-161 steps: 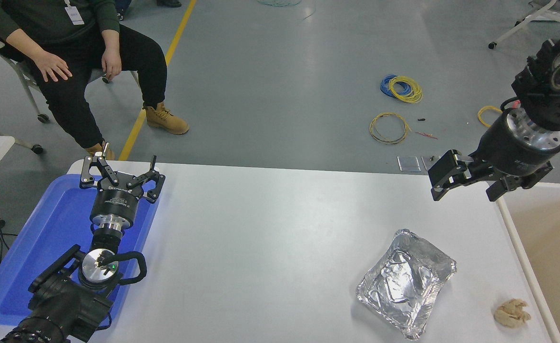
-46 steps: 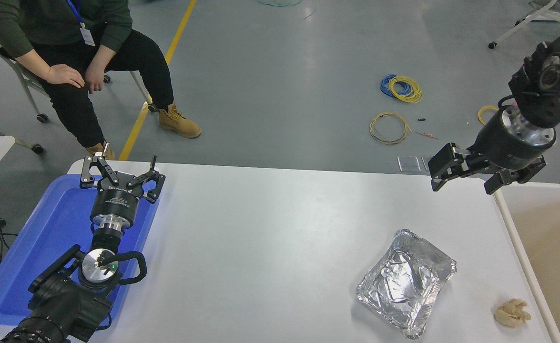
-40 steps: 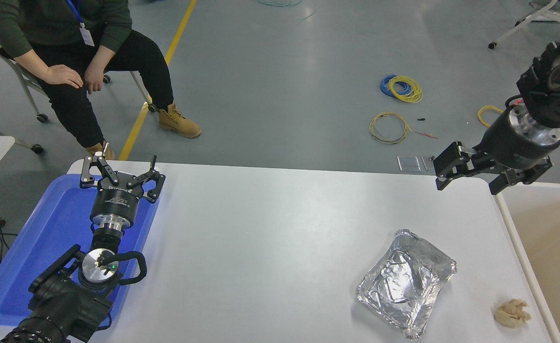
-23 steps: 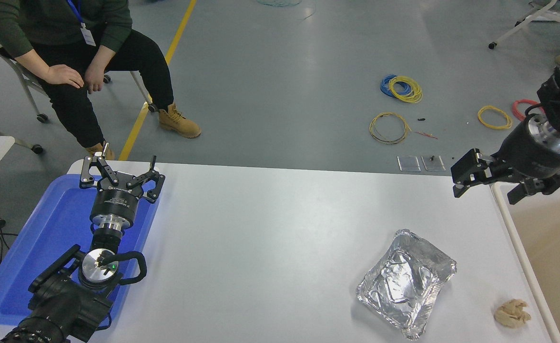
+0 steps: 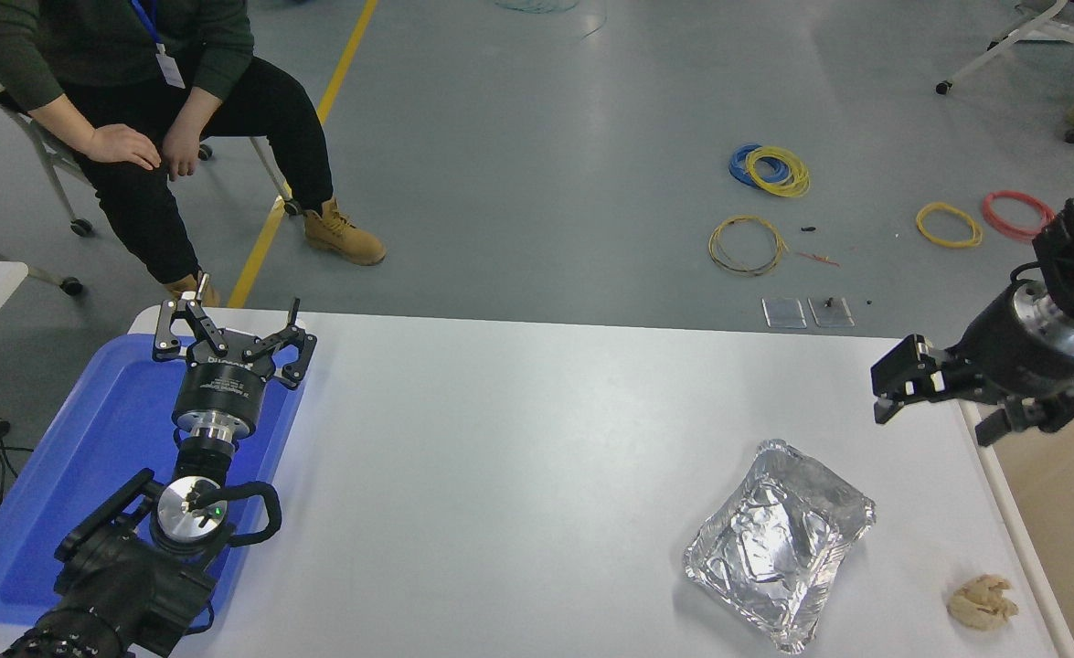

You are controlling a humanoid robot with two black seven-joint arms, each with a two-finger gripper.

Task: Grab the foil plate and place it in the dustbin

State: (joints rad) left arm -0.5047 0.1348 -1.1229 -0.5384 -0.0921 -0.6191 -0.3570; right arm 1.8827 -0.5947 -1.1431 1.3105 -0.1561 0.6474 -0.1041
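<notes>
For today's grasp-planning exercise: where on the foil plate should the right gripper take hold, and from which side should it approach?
Probably the rolled rim of the foil plate at its far right corner, nearest the open right gripper. Come down from above, one finger inside the wall and one outside. The plate lies flat and shallow on the white table, so only the raised rim offers a hold.

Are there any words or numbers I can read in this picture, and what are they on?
None can be read.
Left gripper: white print on its black body, too small and blurred.
Right gripper: no print visible.
Person's badge: not read.
Foil plate, dustbin, blue tray: no print.
</notes>
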